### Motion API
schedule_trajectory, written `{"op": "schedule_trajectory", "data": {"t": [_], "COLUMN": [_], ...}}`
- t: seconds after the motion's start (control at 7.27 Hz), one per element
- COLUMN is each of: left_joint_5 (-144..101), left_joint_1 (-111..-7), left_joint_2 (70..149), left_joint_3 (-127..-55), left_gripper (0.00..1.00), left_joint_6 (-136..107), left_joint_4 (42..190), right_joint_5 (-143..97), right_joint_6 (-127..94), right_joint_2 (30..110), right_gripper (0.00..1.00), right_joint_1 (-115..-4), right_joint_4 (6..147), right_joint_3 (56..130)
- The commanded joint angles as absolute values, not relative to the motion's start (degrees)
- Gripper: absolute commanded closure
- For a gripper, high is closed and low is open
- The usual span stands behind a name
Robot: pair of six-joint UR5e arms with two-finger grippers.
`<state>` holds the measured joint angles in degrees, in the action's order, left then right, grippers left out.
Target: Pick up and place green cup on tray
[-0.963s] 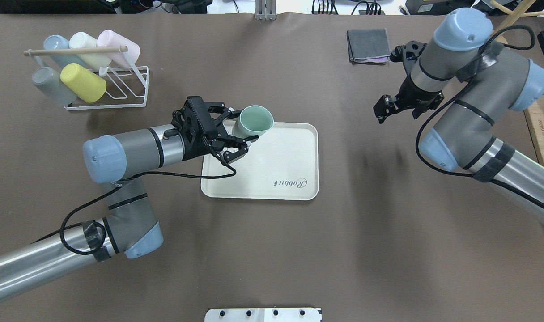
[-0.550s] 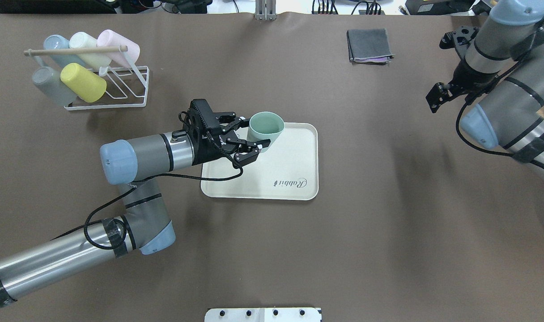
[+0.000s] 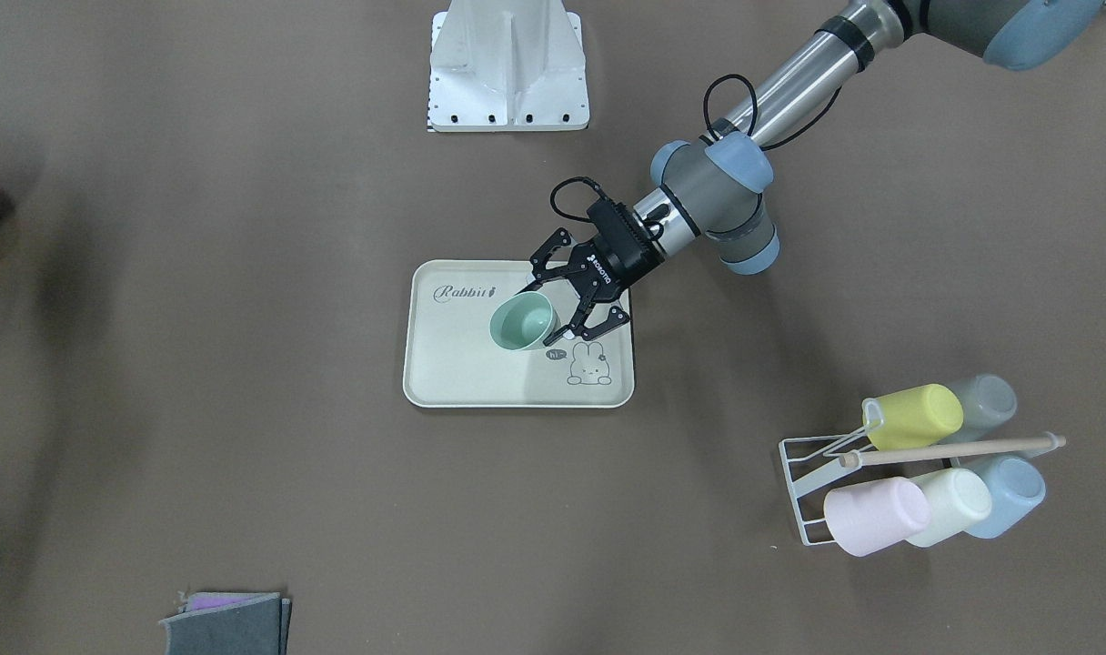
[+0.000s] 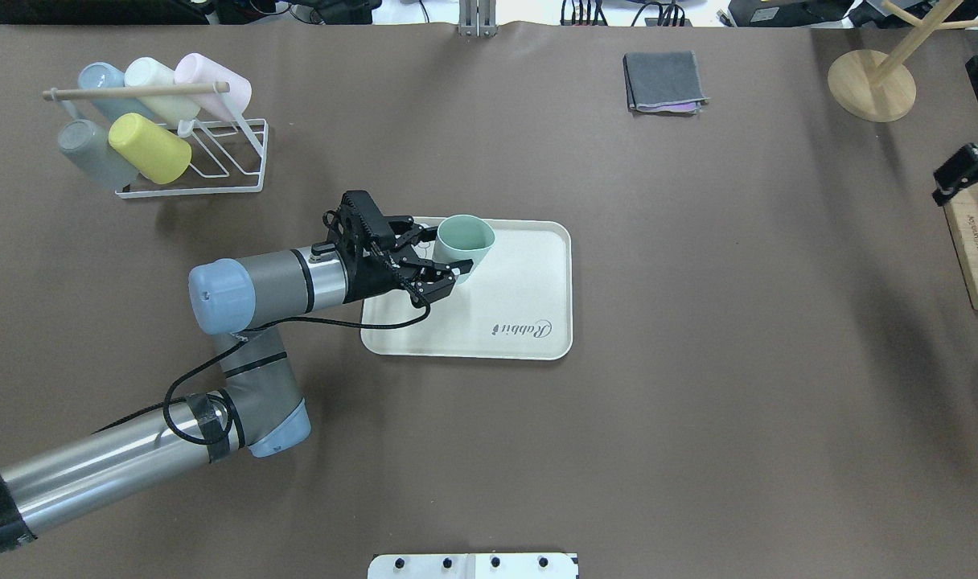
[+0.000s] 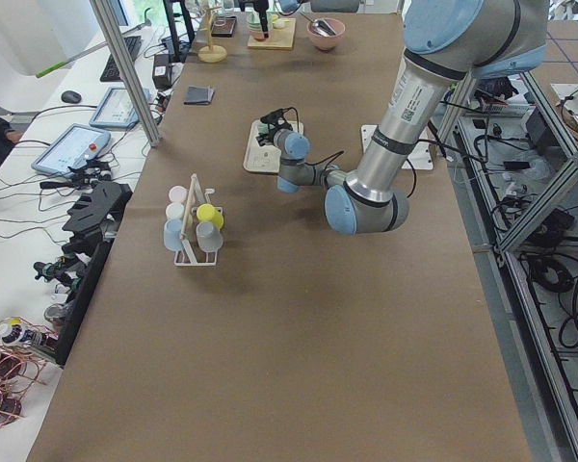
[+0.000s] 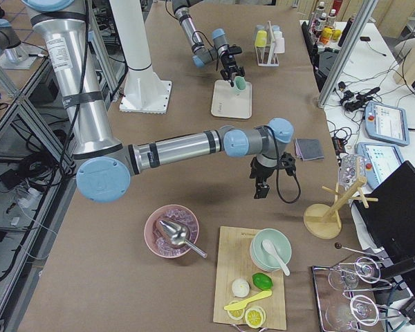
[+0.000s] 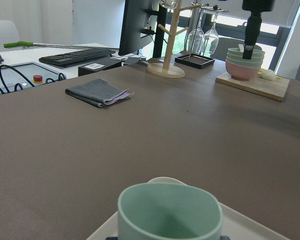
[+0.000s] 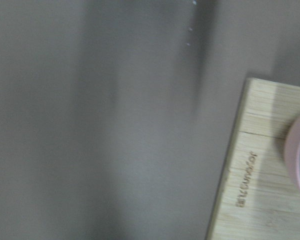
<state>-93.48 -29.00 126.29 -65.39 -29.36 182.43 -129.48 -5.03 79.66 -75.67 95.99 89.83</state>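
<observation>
You'll find the left gripper (image 4: 443, 256) clamped on the green cup (image 4: 466, 241). The cup is upright over the tray (image 4: 521, 281) near the middle of the worktop (image 4: 698, 402), about midway between the tray's left and right ends. Whether its base touches the tray isn't clear. The right gripper (image 6: 259, 191) hangs near the right edge, and it is wide open.

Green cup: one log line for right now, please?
left gripper: shut on green cup | green cup: upright, over tray
</observation>
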Motion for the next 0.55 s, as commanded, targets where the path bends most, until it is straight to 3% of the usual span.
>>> {"op": "schedule_trajectory", "data": {"t": [0.0, 0.14, 0.41], "left_joint_5": [-93.43, -93.25, -93.25], "left_joint_1": [-27.87, -27.34, -27.25], "left_joint_2": [127.35, 127.61, 127.71], "left_joint_3": [-65.13, -65.13, -65.13], "left_gripper": [0.87, 0.76, 0.52], "left_joint_6": [-29.44, -29.36, -28.92], "left_joint_4": [182.46, 182.29, 182.02], "right_joint_5": [-129.11, -129.81, -129.46], "right_joint_6": [5.41, 6.67, 6.77], "right_joint_2": [85.94, 89.44, 97.61], "right_gripper": [0.00, 0.00, 0.00], "right_joint_1": [-83.54, -87.59, -90.60], "right_joint_4": [95.98, 95.89, 96.33], "right_joint_3": [90.00, 90.96, 99.63]}}
